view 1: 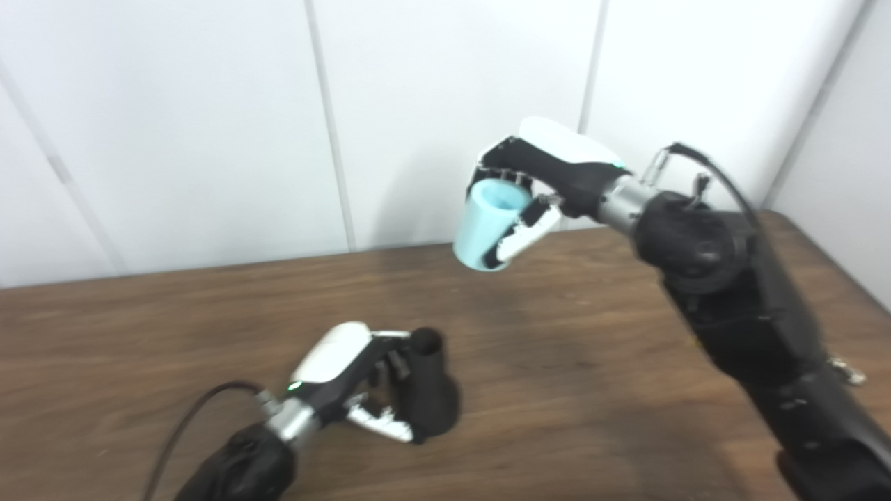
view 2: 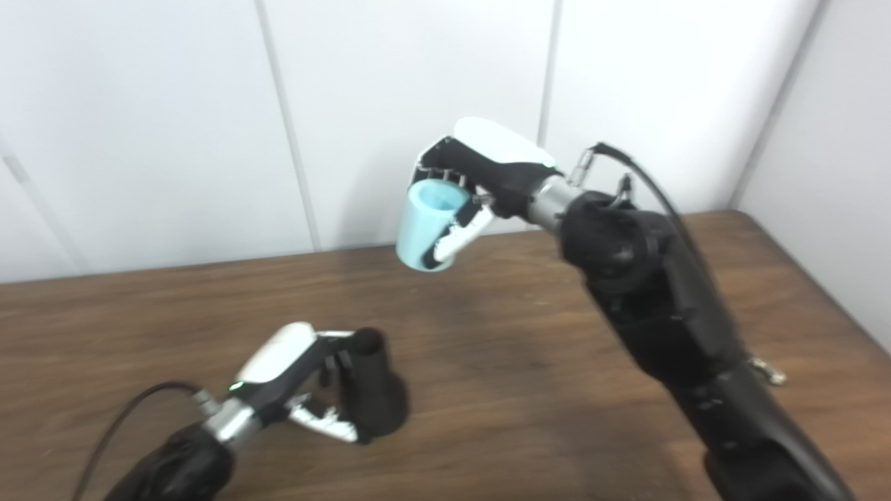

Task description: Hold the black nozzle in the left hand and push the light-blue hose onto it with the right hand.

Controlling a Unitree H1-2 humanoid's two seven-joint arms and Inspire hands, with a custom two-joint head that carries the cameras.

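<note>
- Black, flared plastic nozzle (view 1: 429, 383) stands on the brown wooden counter (view 1: 557, 362), left hand (view 1: 348, 379) fingers wrapped around it.
- Short light-blue hose (view 1: 485, 223) (open end up) is clasped aloft by the right hand (view 1: 536, 181) fingers, well apart from the nozzle.

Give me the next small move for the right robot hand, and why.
Probably bring the right robot hand down and leftward, putting the hose over the nozzle. The hose is gripped high above the table, well apart from the nozzle, which the left robot hand holds upright, open end up.
</note>
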